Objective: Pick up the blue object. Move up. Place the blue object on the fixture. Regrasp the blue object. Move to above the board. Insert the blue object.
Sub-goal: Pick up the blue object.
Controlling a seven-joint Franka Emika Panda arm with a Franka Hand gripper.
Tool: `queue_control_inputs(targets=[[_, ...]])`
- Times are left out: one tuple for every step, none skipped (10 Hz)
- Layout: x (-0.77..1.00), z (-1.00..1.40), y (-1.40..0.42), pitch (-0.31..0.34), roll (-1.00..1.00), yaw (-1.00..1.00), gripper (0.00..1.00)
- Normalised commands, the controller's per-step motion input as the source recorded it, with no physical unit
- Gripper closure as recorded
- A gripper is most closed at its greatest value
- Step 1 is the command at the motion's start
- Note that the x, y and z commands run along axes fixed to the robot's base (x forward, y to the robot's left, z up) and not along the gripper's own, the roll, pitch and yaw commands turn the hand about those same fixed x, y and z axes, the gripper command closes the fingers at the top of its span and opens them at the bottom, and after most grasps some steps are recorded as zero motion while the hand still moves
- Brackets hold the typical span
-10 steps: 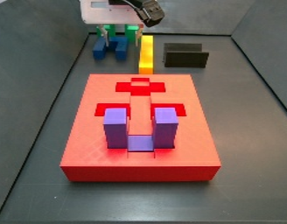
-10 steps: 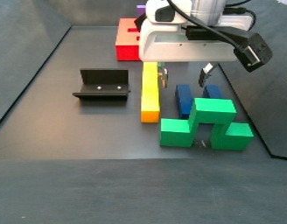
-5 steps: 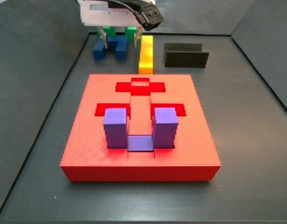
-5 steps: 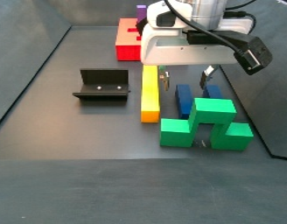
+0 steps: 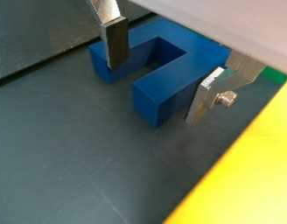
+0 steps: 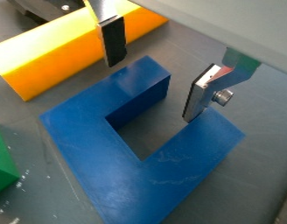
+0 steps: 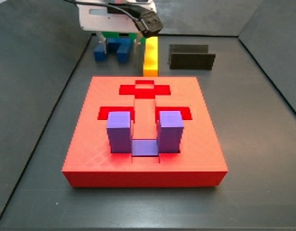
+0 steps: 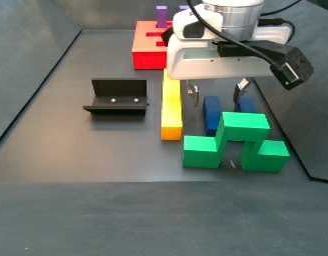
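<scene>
Two silver fingers of the pincer stand spread apart over the blue object, one plate on each side of a prong, one plate pressing on the object; the pincer is open and grips nothing. In both wrist views the blue object lies flat on the dark floor as a U, its two prongs joined by a bridge. A yellow bar lies just beside it, and a green block shows at the edge of a wrist view. In a side view the pincer hangs low between the yellow bar and the green blocks, with the blue object below it. The fixture stands well apart on the other side of the yellow bar. The board lies near the front in a side view, carrying a purple U-shaped block upright in one recess.
</scene>
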Motion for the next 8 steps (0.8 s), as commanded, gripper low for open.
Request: queue_control_inputs(targets=[[0.0, -0.13, 0.0, -0.036, 0.0, -0.11, 0.0], [0.0, -0.13, 0.03, -0.033, 0.0, -0.15, 0.0], [-0.01, -0.08, 0.0, -0.02, 0.0, -0.26, 0.0], [0.0, -0.02, 0.0, 0.0, 0.0, -0.41, 0.0], [0.0, 0.0, 0.0, 0.0, 0.0, -0.49, 0.0], [0.0, 0.0, 0.0, 0.0, 0.0, -0.37, 0.0], [0.0, 0.0, 0.0, 0.0, 0.0, -0.23, 0.0], [0.0, -0.06, 0.0, -0.004, 0.0, -0.1, 0.0]])
